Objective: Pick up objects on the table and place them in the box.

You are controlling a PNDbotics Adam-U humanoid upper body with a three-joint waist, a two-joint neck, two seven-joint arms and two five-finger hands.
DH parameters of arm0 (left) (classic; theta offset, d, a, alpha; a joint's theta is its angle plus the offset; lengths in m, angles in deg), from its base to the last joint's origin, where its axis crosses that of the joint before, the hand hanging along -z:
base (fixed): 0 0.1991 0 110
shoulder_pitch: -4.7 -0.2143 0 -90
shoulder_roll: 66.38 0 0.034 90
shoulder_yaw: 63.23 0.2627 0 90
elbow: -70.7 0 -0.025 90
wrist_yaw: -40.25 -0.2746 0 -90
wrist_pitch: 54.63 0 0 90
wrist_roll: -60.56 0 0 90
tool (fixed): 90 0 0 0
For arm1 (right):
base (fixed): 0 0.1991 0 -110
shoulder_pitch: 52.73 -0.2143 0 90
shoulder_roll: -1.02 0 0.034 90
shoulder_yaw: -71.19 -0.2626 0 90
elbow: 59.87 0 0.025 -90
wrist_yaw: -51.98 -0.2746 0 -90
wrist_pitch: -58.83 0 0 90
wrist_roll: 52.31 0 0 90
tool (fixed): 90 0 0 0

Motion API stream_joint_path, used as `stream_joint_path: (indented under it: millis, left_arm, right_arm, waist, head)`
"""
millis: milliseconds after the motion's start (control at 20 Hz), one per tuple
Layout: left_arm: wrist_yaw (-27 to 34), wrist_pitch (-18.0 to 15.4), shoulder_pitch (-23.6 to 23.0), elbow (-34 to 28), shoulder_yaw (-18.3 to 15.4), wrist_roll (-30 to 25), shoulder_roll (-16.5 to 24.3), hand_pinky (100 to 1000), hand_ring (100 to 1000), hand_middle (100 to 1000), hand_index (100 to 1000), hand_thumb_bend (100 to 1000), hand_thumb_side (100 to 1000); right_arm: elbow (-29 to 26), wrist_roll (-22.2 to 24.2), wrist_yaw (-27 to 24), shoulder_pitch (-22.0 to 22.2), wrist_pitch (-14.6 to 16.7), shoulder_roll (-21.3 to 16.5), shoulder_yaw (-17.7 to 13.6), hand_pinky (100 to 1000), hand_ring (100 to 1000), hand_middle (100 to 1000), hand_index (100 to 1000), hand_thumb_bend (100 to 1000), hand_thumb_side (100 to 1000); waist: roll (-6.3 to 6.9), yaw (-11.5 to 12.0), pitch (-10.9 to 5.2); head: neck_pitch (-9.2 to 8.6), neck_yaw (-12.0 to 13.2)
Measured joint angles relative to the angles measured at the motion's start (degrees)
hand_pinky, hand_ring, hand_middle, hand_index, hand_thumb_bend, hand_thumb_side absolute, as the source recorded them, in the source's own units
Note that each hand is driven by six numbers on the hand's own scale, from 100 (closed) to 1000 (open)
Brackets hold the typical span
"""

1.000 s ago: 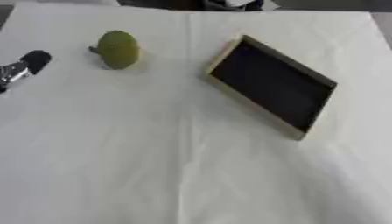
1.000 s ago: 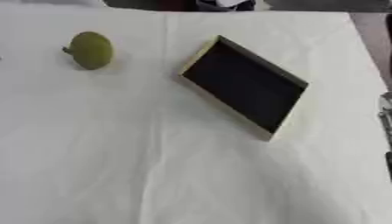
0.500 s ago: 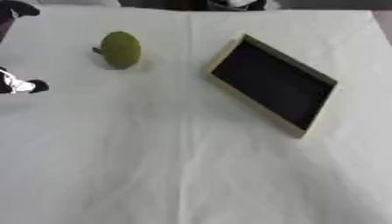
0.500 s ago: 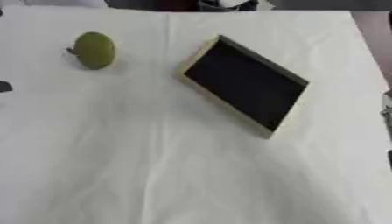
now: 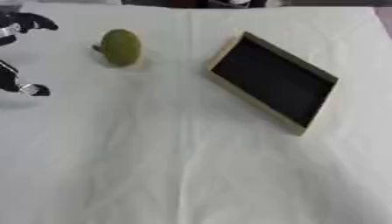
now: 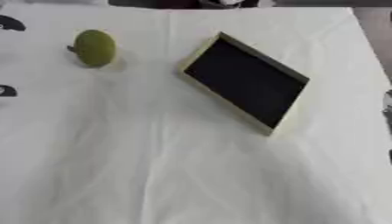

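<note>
While our left hand (image 5: 17, 52) hangs at the far left edge of the table, we see its dark fingers (image 5: 34, 22) spread wide, one up top and one lower down, holding nothing. We read this as the reach: the hand is opened for a grasp, and the pick is not yet made. Just to its right sits the green fruit (image 5: 121, 47), oval, a stub of stem on its left side, probably a pear or something like it, though the blur leaves us unsure. It lies on the white tablecloth (image 5: 176, 166), clear of the hand and well apart from the box. Further right we have that box (image 5: 274, 82), a shallow tray with a pale rim and a dark floor, set askew, nothing in it. At the right edge of the right eye view a sliver of our right hand (image 6: 388, 101) shows; we cannot tell how it is held. Next, we judge, the left hand needs to close the gap, bracket the fruit between its fingers, then carry it across over the tray.
</note>
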Motion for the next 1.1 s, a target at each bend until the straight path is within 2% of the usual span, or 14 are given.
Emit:
stream_joint_path:
  millis: [550,1050,1100]
  left_arm:
    - [-6.29,-2.57,7.58,11.07,0.35,-1.23,-6.71,947,981,957,979,642,100]
    - [-9.28,-4.63,11.13,15.94,0.12,-0.42,-10.85,919,956,932,966,592,100]
    - [-9.83,-4.67,11.37,16.39,-0.03,0.13,-11.21,903,937,905,956,587,100]
  right_arm:
    - [0.00,0.19,-0.31,-0.07,-0.08,0.00,0.27,850,721,688,775,100,748]
    - [0.00,0.57,-0.61,-0.65,0.08,0.04,0.54,850,718,684,773,100,752]
    - [0.00,0.61,-0.68,-0.76,0.10,0.05,0.60,850,718,684,773,100,754]
  waist:
    - [0.01,-0.86,0.16]
    - [-0.01,-1.90,0.81]
    - [-0.01,-1.95,0.82]
  head:
    - [0.00,0.87]
    - [-0.02,1.75]
    - [-0.03,1.79]
